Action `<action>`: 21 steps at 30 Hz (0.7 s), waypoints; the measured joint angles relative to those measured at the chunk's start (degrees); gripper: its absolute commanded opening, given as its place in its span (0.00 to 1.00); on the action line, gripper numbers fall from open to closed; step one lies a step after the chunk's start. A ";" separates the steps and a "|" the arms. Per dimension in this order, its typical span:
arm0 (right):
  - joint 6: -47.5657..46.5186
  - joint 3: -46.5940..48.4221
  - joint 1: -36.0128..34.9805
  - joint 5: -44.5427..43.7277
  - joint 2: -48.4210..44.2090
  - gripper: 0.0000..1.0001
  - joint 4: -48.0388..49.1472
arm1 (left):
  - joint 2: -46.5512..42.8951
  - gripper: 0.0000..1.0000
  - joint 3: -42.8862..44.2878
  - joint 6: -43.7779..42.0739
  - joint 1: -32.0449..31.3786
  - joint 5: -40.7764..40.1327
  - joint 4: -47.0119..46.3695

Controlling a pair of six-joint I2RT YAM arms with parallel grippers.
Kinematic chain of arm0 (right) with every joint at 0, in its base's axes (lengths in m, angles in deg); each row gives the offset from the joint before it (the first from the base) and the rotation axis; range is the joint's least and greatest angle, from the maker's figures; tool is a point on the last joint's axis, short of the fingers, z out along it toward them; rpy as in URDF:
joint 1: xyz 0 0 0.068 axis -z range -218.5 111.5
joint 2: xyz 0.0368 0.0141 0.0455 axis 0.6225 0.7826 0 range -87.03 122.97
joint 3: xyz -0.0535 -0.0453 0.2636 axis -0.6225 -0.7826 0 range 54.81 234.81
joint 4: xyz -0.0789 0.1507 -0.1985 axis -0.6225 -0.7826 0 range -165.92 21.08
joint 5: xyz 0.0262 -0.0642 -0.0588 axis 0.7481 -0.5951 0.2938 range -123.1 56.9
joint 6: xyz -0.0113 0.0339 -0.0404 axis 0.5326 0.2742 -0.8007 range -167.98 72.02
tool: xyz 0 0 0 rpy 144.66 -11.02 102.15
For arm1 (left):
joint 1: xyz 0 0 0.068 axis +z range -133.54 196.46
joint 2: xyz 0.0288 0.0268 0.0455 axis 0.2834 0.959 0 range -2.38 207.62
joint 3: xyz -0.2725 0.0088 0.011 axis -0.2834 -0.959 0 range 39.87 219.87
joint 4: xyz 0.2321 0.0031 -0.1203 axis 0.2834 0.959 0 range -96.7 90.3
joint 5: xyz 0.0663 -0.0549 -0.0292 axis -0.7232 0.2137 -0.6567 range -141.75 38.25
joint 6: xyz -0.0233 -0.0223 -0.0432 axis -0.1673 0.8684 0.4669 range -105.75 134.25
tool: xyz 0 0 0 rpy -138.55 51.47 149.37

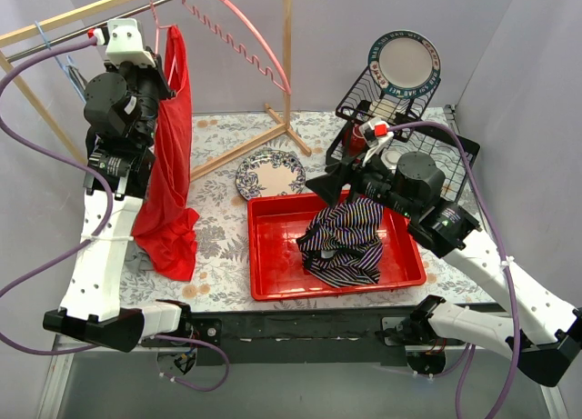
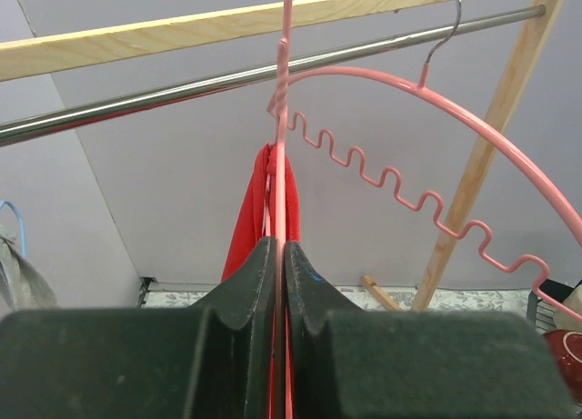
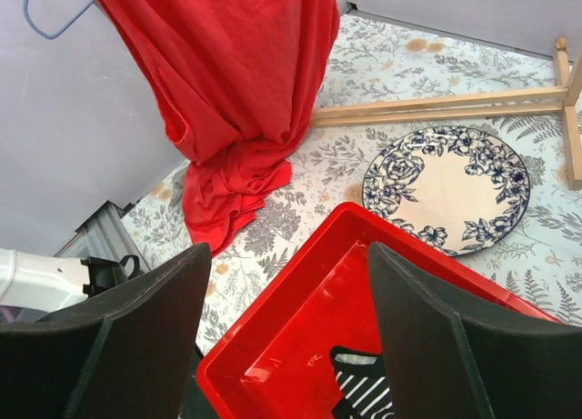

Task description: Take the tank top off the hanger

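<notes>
At the lower centre of the top view, your red tray [image 1: 273, 255] holds a striped cloth [image 1: 346, 242]. Your right gripper [image 3: 286, 255] hovers over the tray's far edge with its jaws spread wide, holding nothing. Just beyond the tray lies a floral plate [image 1: 270, 174]. To the left, the red tank top [image 1: 173, 164] hangs from the pink hanger [image 2: 280, 183], its lower end pooled on the table beside the tray. At the upper left, your left gripper [image 2: 280, 255] is clenched on the hanger's wire below the metal rail [image 2: 182, 92]. Whether a strap is pinched there too, you cannot tell.
</notes>
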 measured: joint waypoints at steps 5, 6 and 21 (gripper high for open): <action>0.00 0.44 -0.26 0.39 0.50 0.78 0.15 | -1.16 0.00 0.00 0.22 0.00 1.05 0.96; 0.02 0.83 -0.31 0.48 0.85 0.78 0.17 | -1.64 0.00 0.00 0.26 0.00 1.36 1.25; 4.61 16.74 -5.33 -1.90 14.47 0.75 2.49 | -10.71 0.00 -2.97 6.32 0.00 4.15 13.09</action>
